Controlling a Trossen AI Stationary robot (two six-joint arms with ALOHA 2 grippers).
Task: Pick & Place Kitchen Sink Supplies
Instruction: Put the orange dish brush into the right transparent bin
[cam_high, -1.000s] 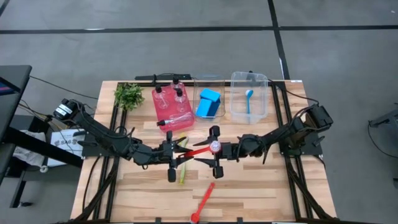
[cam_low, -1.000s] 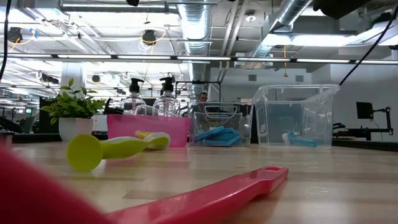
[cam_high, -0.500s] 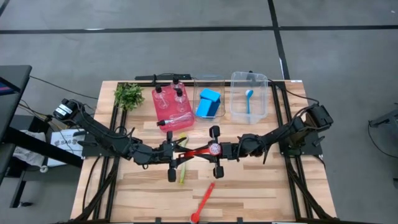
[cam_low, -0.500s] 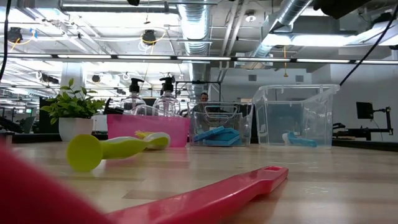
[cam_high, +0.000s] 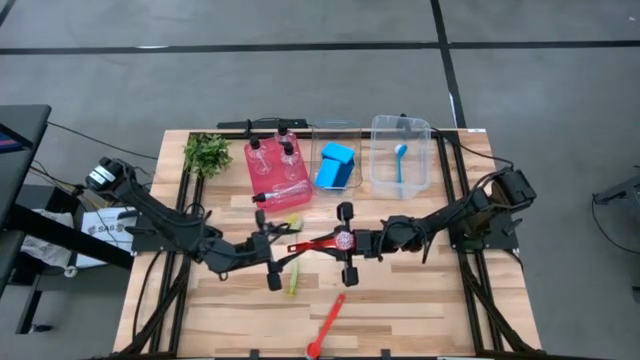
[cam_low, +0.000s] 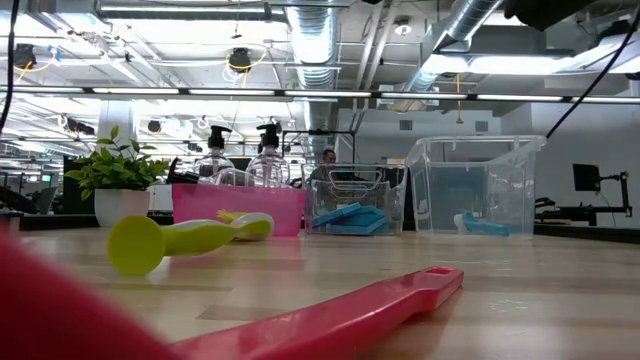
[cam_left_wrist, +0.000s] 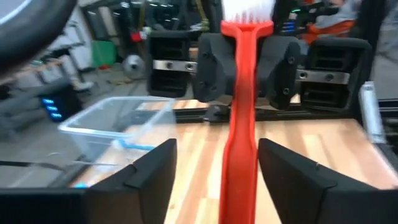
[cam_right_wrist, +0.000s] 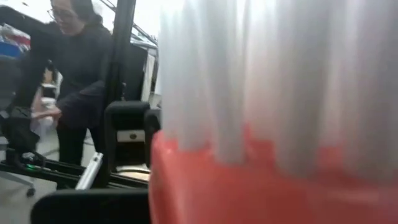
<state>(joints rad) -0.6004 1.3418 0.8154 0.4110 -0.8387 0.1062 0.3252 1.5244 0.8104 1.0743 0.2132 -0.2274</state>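
Right pincer (cam_high: 340, 241) gripping red brush (cam_high: 315, 245) by bristle end above table (cam_high: 420, 300); left pincer (cam_high: 272, 250) gaping open around handle

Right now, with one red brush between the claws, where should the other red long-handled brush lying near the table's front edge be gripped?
Grip the red long-handled brush around mid-handle, coming straight down from above, claw fingers across its width. It lies flat on the wooden table, slanted, with open wood on both sides, and the thin handle looks easier to close on than the wider end.

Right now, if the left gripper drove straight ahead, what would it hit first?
The red brush lying between its open fingers, then the right gripper holding the brush's bristle end. Depth is uncertain.
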